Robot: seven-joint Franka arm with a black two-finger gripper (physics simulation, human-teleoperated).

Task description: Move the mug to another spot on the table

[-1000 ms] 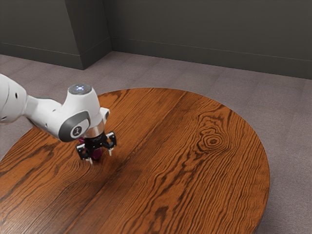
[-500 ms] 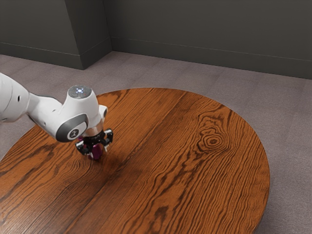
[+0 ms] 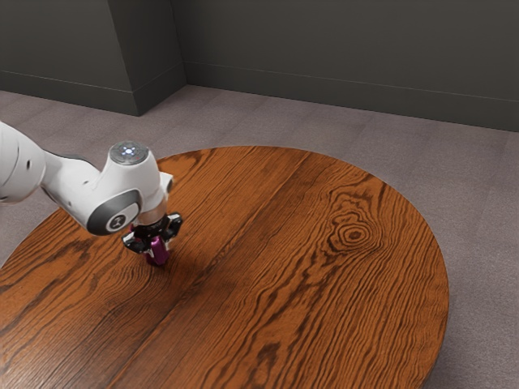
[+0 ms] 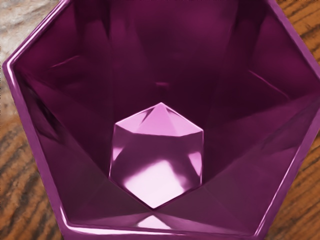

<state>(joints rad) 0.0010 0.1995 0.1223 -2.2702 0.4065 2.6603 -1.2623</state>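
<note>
- Narrowed since a second ago, the one pincer (image 3: 153,241) has drawn in from a wide spread and now clasps the mug (image 3: 159,254) from two sides.
- One purple mug, upright on the table at the exterior view's left; the wrist view looks straight down into its six-sided hollow.
- One white arm (image 3: 77,190) enters from the left edge, its hand slightly farther left than before.
- One round wooden table (image 3: 324,243), unchanged.

The white arm reaches in from the exterior view's left. Its black gripper (image 3: 152,237) is low over a purple mug (image 3: 158,254). The mug stands on the left part of the round wooden table (image 3: 324,267).
</note>
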